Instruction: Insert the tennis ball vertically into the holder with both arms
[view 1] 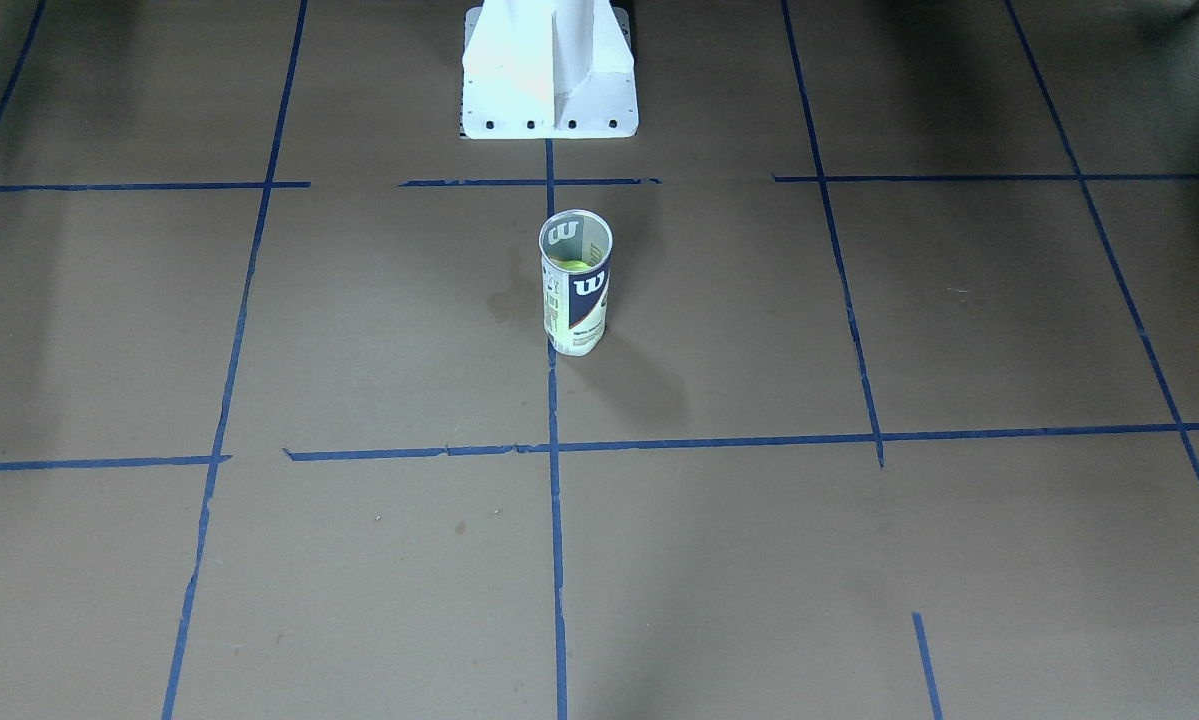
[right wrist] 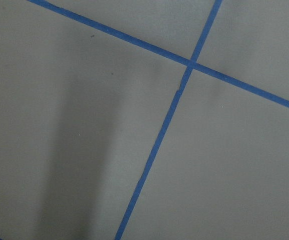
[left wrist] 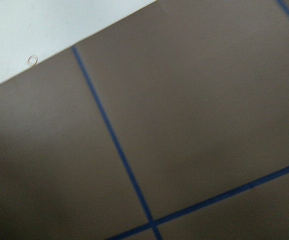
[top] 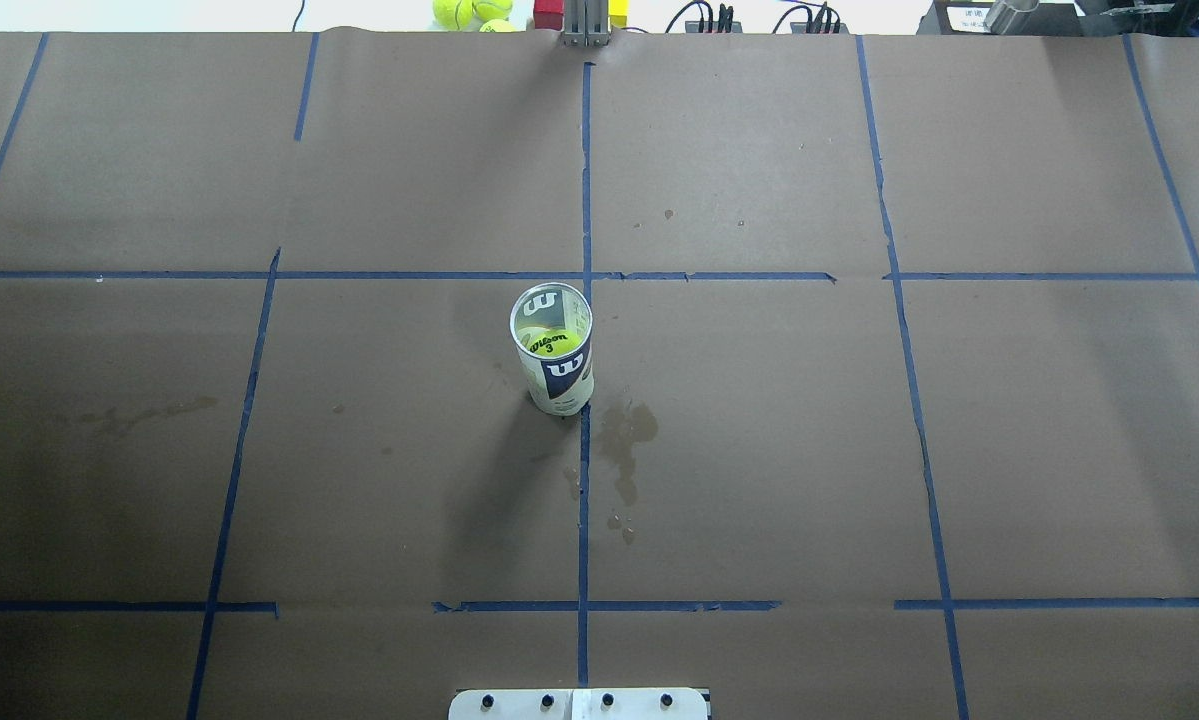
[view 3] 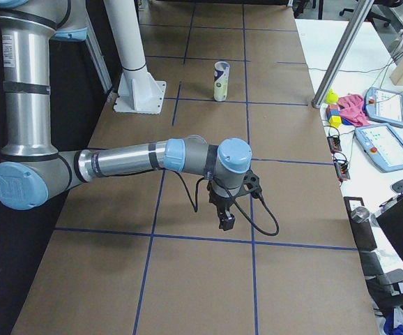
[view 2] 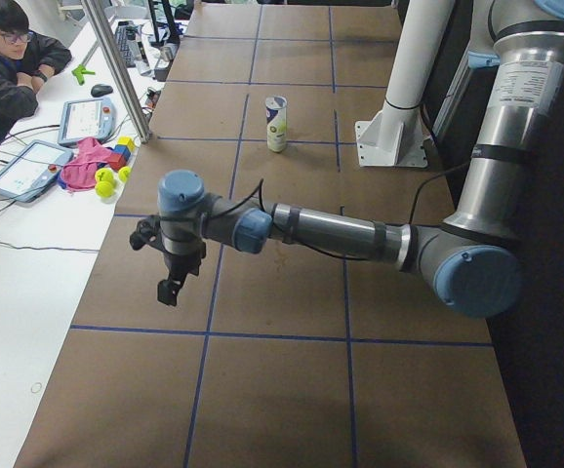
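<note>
Looking from across the counter (view 1: pixel 259 330), brown paper covers it and blue tape lines (view 1: pixel 554 560) cut it into squares. The holder (view 1: pixel 576 285) stands straight up near the middle, open at the top, with a yellow tennis ball (view 1: pixel 571 265) down inside it. The white base (view 1: pixel 549 70) sits at the robot's edge.

From overhead, the tennis ball reads "Wilson 3". Dark stains (top: pixel 624 450) mark the paper just beside the holder, and loose balls (top: pixel 469 12) lie past the far edge.

From the left end, the left pincer (view 2: pixel 168 290) hangs over the counter near that end, well apart from the holder, with nothing in it. It is wide open. A person (view 2: pixel 4 68) sits at a white desk (view 2: pixel 9 292).

From the right end, the right pincer (view 3: pixel 225 222) hangs the same way, empty, and it is wide open.

Both wrist views show paper and blue lines.
</note>
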Controlling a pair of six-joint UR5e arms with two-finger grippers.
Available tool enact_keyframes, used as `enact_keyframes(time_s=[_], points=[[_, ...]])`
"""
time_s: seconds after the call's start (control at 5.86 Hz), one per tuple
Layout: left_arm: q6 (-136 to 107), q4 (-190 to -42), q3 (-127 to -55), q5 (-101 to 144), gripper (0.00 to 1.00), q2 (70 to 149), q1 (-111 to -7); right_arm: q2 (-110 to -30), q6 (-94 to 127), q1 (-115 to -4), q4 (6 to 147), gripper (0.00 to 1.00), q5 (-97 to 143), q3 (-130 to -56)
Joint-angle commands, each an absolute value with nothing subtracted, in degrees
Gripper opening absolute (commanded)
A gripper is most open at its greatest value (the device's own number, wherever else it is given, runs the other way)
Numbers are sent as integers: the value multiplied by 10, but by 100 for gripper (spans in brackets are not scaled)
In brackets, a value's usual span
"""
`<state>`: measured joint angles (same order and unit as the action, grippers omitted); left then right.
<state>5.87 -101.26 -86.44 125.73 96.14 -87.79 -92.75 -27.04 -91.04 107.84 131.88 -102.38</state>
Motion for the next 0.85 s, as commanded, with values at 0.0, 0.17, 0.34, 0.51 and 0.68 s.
enact_keyframes(time_s=[0.0, 0.17, 0.34, 0.51, 0.68], points=[[53, -1046, -831, 1291, 100, 901, -887, -928, -270, -912, 1078, 100, 1319, -998], [52, -966, -844, 1301, 100, 899, -887, -927, -270, -912, 1078, 100, 1320, -983], [52, -906, -879, 1304, 100, 903, -887, -926, -271, -911, 1078, 100, 1320, -977], [54, -902, -906, 1320, 100, 895, -887, -931, -277, -911, 1079, 100, 1314, -976], [58, -908, -918, 1326, 100, 891, -884, -928, -275, -911, 1078, 100, 1317, -980]])
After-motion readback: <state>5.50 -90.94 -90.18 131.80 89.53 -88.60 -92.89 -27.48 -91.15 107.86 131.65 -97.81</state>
